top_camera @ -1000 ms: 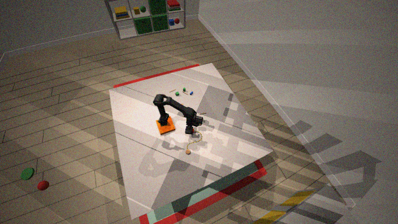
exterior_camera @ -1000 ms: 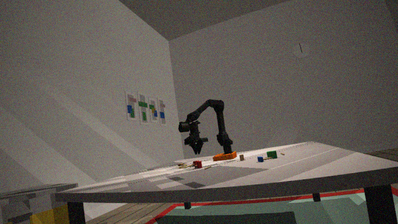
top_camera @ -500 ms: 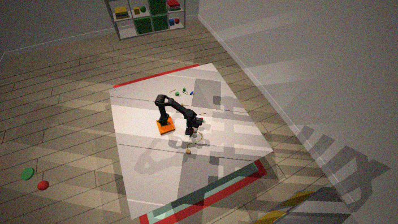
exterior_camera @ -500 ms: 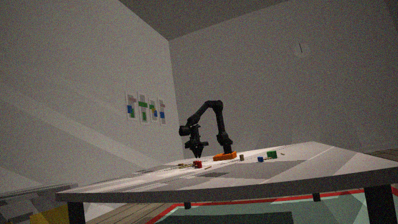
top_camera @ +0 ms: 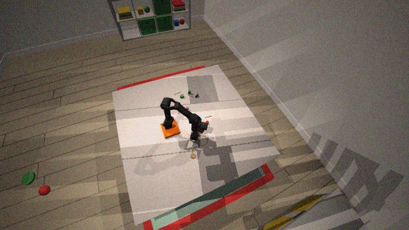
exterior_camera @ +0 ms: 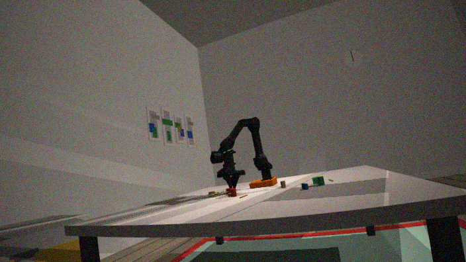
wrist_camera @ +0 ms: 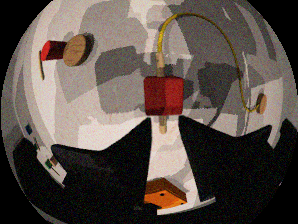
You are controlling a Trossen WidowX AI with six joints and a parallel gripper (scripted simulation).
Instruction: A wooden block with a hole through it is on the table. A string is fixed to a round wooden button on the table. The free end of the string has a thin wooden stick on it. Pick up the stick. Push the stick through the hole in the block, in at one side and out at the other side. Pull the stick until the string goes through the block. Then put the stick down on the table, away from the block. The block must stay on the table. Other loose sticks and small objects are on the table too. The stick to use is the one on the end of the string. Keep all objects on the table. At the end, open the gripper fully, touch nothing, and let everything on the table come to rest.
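The red block [wrist_camera: 163,96] sits on the table just beyond the fingertips. A thin wooden stick [wrist_camera: 163,126] runs through it in the wrist view, with its bare end out on the near side and its other end out on the far side. The yellow string [wrist_camera: 220,30] starts at that far end and curves right to the round wooden button [wrist_camera: 262,104] [top_camera: 193,155]. My gripper [wrist_camera: 164,121] [exterior_camera: 233,187] is partly open and empty, its fingertips low and either side of the stick's near end. In the top view the arm hides most of the block.
A red cylinder [wrist_camera: 54,50] [top_camera: 207,122], a wooden disc [wrist_camera: 76,50] and a loose stick [wrist_camera: 42,66] [top_camera: 208,117] lie left in the wrist view. Green cubes [top_camera: 182,96], a blue piece [top_camera: 197,95] and more sticks lie farther off. The orange base [top_camera: 171,132] is behind the gripper.
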